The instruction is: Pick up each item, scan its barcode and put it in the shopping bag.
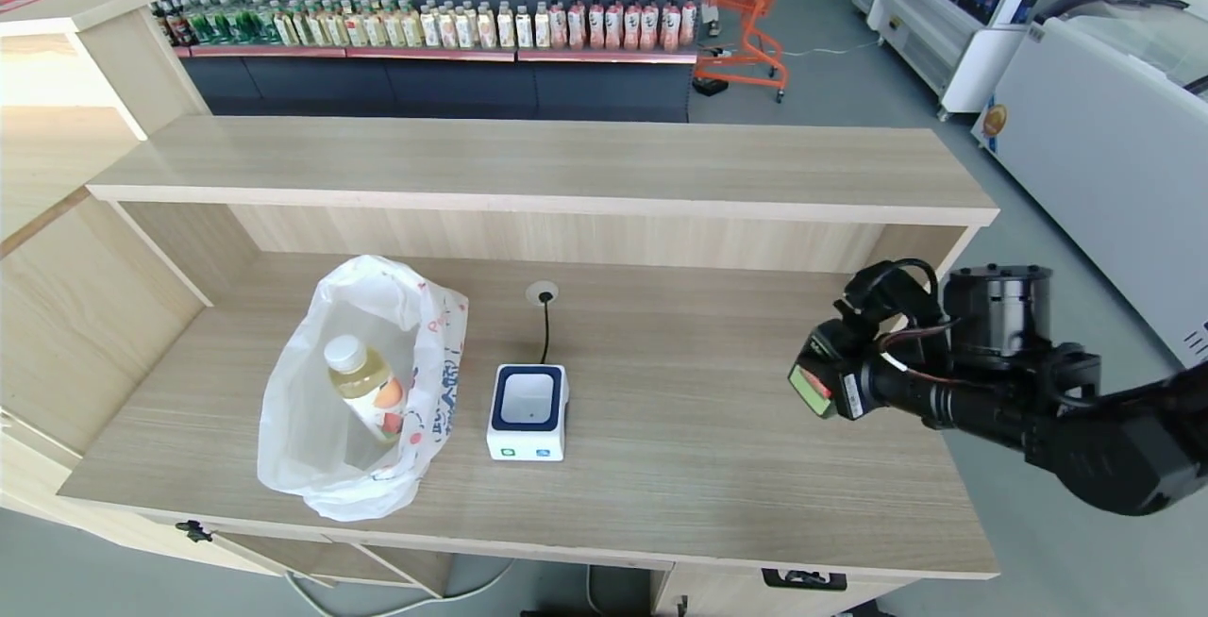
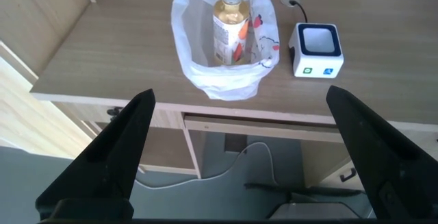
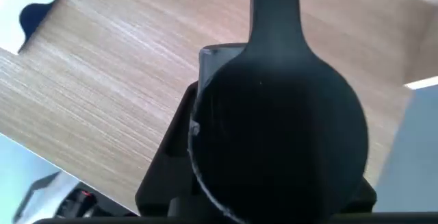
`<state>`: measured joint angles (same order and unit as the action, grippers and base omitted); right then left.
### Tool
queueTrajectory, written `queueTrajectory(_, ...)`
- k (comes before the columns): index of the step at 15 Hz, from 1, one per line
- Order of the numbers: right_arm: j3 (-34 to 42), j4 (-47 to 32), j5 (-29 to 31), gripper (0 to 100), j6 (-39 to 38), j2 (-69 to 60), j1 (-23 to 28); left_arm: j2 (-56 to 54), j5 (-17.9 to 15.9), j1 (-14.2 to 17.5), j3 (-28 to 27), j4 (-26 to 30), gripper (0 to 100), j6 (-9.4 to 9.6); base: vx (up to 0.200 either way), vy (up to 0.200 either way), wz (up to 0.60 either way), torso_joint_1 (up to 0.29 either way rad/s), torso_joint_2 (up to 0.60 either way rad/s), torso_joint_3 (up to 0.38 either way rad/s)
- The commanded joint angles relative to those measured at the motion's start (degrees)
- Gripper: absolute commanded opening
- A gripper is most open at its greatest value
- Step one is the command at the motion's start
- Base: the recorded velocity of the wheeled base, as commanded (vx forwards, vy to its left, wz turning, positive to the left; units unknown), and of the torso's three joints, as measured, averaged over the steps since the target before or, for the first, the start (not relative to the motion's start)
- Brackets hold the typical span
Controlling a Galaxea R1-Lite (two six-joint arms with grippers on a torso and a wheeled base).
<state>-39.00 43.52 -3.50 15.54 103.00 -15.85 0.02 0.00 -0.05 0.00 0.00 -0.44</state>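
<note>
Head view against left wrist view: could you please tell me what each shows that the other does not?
Head view's own: the right arm beside the counter's right end, with bottle shelves, an orange cart and a freezer behind. Left wrist view's own: the left tool, open, out in front of the counter, and a cable hanging under it. Shared: the shopping bag with a bottle inside, and the scanner next to it.

Bright, even light; soft sheen on counter (image 1: 283, 150); light-filled translucent shopping bag (image 1: 311, 428).
</note>
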Motion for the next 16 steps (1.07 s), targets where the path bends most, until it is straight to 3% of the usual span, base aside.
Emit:
queueTrajectory(1,12.9,4.5,-0.5,0,18.7,-18.5,5.7,0.0,0.0,0.0,0.0,0.0,100,0.00,0.000,0.000,0.00,0.000,0.00,0.000)
queueTrajectory(2,13.1,4.4,-2.9,0,27.5,-21.1,5.2,0.0,0.0,0.0,0.0,0.0,100,0.00,0.000,0.000,0.00,0.000,0.00,0.000)
queueTrajectory(4,13.2,3.1,-20.5,0,46.0,-22.5,3.1,0.0,0.0,0.0,0.0,0.0,100,0.00,0.000,0.000,0.00,0.000,0.00,0.000)
queueTrajectory(5,13.1,-0.4,-28.5,0,60.0,-22.4,3.3,0.0,0.0,0.0,0.0,0.0,100,0.00,0.000,0.000,0.00,0.000,0.00,0.000)
queueTrajectory(6,12.6,-5.4,-32.9,0,75.7,-21.9,2.1,0.0,0.0,0.0,0.0,0.0,100,0.00,0.000,0.000,0.00,0.000,0.00,0.000)
queueTrajectory(7,12.3,-7.7,-33.2,0,84.0,-21.5,0.5,0.0,0.0,0.0,0.0,0.0,100,0.00,0.000,0.000,0.00,0.000,0.00,0.000)
queueTrajectory(8,11.6,-11.2,-32.6,0,98.3,-19.7,-5.7,0.0,0.0,0.0,0.0,0.0,100,0.00,0.000,0.000,0.00,0.000,0.00,0.000)
queueTrajectory(9,11.4,-11.8,-32.0,0,102.2,-18.4,-8.5,0.0,0.0,0.0,0.0,0.0,100,0.00,0.000,0.000,0.00,0.000,0.00,0.000)
queueTrajectory(10,11.0,-11.5,-31.0,0,112.5,-15.3,-15.4,0.0,0.0,0.0,0.0,0.0,100,0.00,0.000,0.000,0.00,0.000,0.00,0.000)
queueTrajectory(12,10.2,-10.8,-31.0,0,119.5,-13.0,-21.9,0.0,0.0,0.0,0.0,0.0,100,0.00,0.000,0.000,0.00,0.000,0.00,0.000)
queueTrajectory(13,10.1,-8.0,-31.0,0,121.0,-10.4,-27.7,0.0,0.0,0.0,0.0,0.0,100,0.00,0.000,0.000,0.00,0.000,0.00,0.000)
queueTrajectory(16,10.2,2.3,-32.7,0,121.6,-3.7,-32.8,0.0,0.0,0.0,0.0,0.0,100,0.00,0.000,0.000,0.00,0.000,0.00,0.000)
